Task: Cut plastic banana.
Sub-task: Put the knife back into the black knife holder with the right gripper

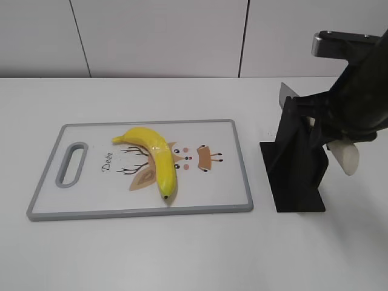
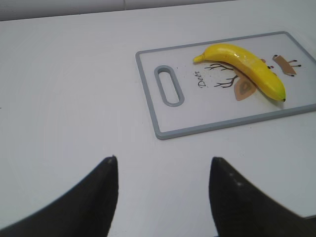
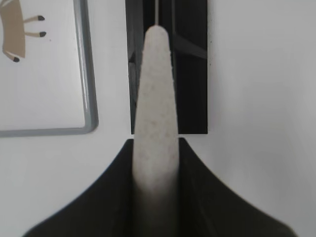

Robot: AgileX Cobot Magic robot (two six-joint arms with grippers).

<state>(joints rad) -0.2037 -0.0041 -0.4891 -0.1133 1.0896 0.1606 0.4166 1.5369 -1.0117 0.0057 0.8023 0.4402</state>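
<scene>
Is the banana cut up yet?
Not yet. The plastic banana lies whole on the cutting board. The right gripper is closed on the knife handle at the black stand. The left gripper is open and empty. Cutting is left.

White table (image 1: 151,254) with grey-rimmed cutting board (image 1: 239,160), black knife stand (image 1: 294,188).

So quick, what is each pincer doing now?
Left pincer: open, holding nothing, hovering over bare table.
Right pincer: closed on the knife handle at the black knife stand.
</scene>
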